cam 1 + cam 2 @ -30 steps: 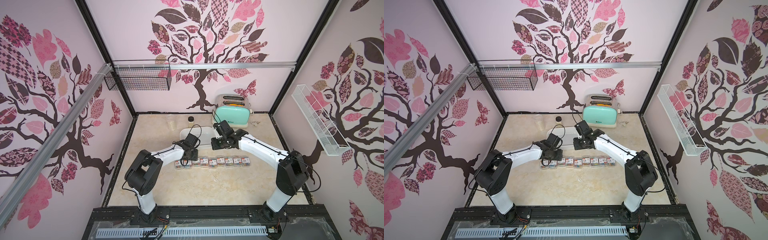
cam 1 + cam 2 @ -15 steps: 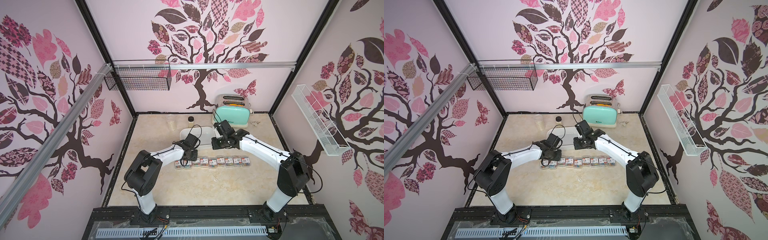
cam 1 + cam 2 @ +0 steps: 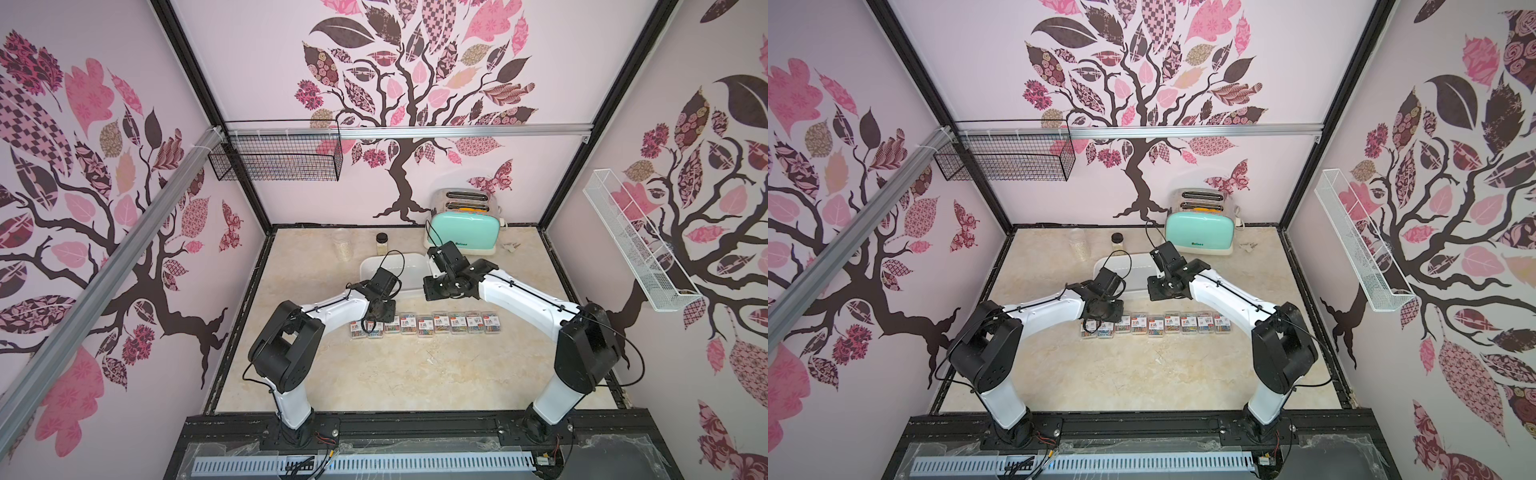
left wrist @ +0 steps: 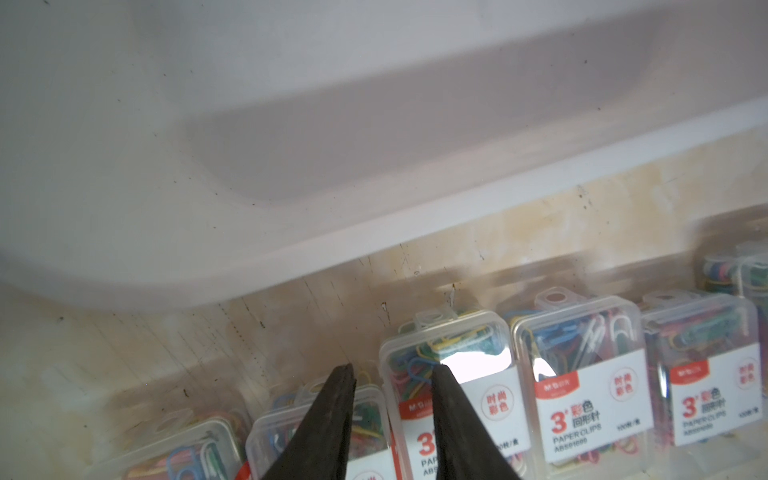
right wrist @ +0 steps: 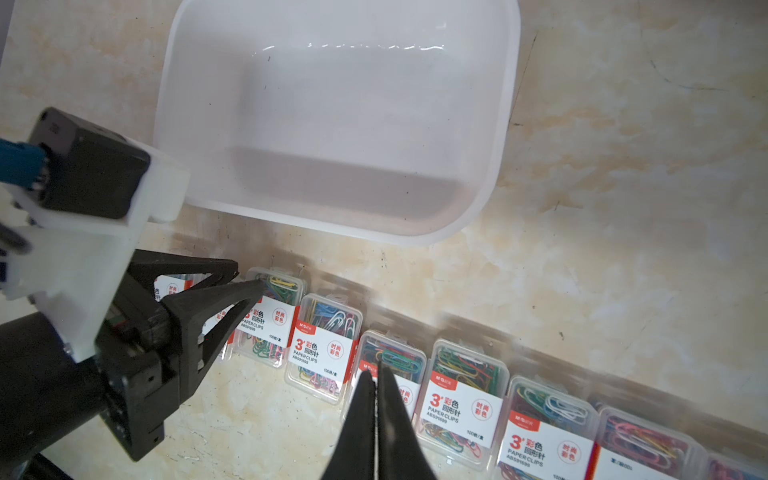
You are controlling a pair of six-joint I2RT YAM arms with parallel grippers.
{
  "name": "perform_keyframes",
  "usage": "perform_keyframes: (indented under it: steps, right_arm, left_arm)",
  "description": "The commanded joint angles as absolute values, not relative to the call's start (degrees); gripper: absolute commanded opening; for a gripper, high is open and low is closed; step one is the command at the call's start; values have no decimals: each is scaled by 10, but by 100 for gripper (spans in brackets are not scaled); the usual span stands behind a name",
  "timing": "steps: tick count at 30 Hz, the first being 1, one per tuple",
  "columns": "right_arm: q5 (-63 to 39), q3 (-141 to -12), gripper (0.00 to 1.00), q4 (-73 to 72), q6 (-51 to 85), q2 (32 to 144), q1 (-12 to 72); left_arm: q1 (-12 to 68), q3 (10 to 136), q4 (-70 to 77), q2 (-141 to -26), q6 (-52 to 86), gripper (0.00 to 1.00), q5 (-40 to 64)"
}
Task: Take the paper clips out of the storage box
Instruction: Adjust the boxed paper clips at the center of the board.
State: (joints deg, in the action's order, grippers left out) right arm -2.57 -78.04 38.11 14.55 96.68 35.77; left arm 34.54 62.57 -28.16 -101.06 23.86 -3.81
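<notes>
Just in front of the box (image 5: 332,124), on the table (image 3: 395,374), all nine cases (image 3: 424,324) lie side by side in one row, and we see nothing inside the box itself. We read the task as done, or nearly so. What is left is to pull the third case from the left toward us, in line with its neighbours, and then get clear without knocking anything.

That turns on one fact: the cases sit directly under our left gripper (image 4: 392,372). It hangs over the left end of the row, roughly above the seam between the second and third case from that end, tips pointing toward the box. Its jaws are drawn in to a slim gap with nothing between them. Whether the tips touch a lid we cannot tell. Each case's long axis points toward the box, and the row runs parallel to the box's near wall.

Our right gripper (image 5: 376,372) is closed tight and empty, above the row nearer its middle.

The left arm is the one nearer the cases, so we judge it should go up before going sideways, since a low sweep along the row could shove them.
</notes>
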Motion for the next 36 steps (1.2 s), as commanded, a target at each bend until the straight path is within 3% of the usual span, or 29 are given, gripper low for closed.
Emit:
perform_keyframes:
  steps: [1,3,10,14,25,36]
  right_arm:
    - [-28,-780,8,379,151,940,359]
    - [-30,-780,8,378,152,942,359]
    - [-27,-784,8,380,150,942,359]
    - [-27,-783,8,381,147,941,359]
    - [-27,-780,8,382,142,935,359]
    - [-29,-772,8,377,143,933,359]
  left_arm:
    - [349,631,-311,-1004,231,35,-46]
    - [349,636,-311,-1005,231,36,-50]
    - [348,685,-322,-1035,223,51,-71]
    - [349,698,-314,-1049,220,51,-63]
    - [350,685,-314,-1061,229,40,-57]
    - [355,677,-312,-1048,235,42,-63]
